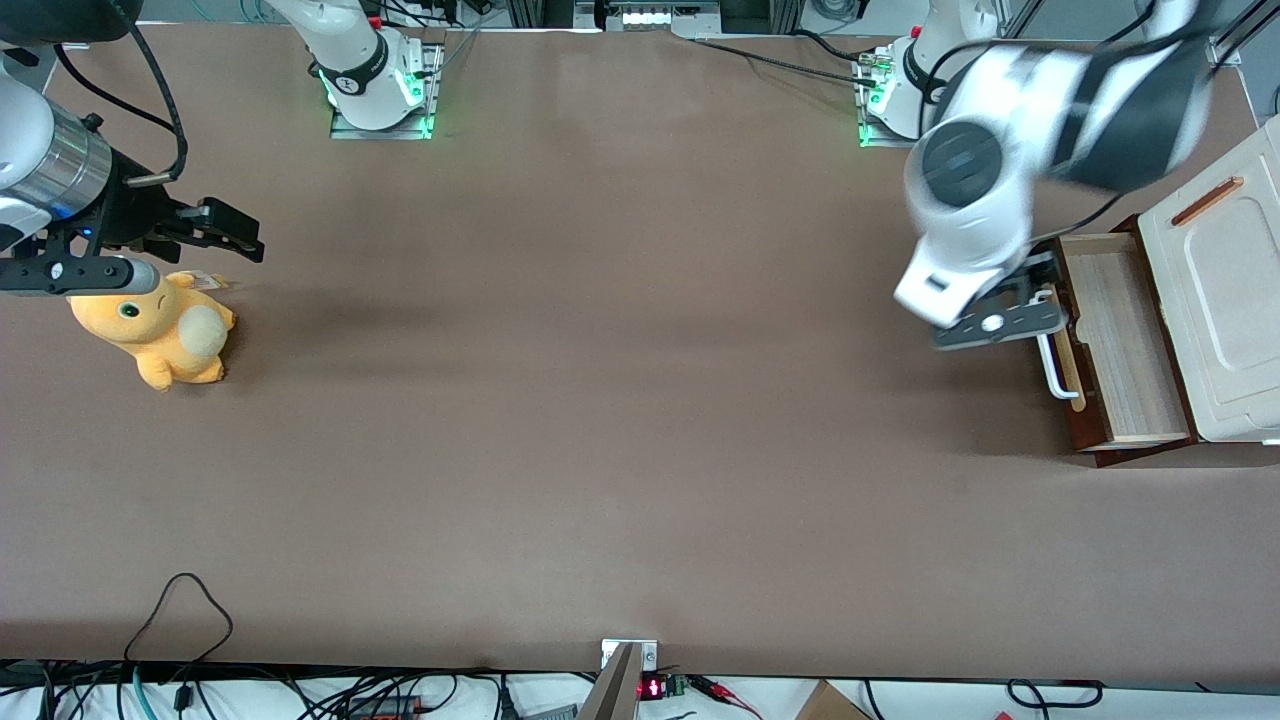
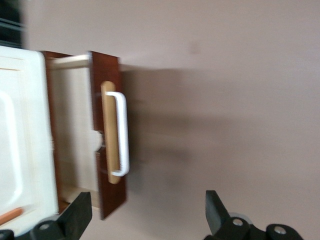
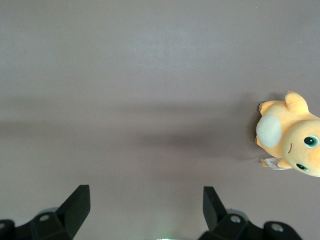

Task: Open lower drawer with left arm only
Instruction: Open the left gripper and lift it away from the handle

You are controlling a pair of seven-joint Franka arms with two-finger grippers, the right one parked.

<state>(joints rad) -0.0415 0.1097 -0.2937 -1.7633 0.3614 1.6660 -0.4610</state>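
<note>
Lower drawer [image 1: 1125,345] pulled out, at the working arm's end of the table.

I see its pale wood inside and its white bar handle [image 2: 122,132] free of any grip. My left arm's [image 1: 1000,180] gripper [image 2: 145,220] hangs above the drawer front, fingers [image 2: 77,215] spread wide, holding nothing. An orange plush toy [image 1: 160,330] lies toward the parked arm's end.

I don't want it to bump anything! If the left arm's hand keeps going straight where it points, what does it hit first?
Probably the bare brown table. The open hand points down beside the lower drawer, not touching its handle.
</note>
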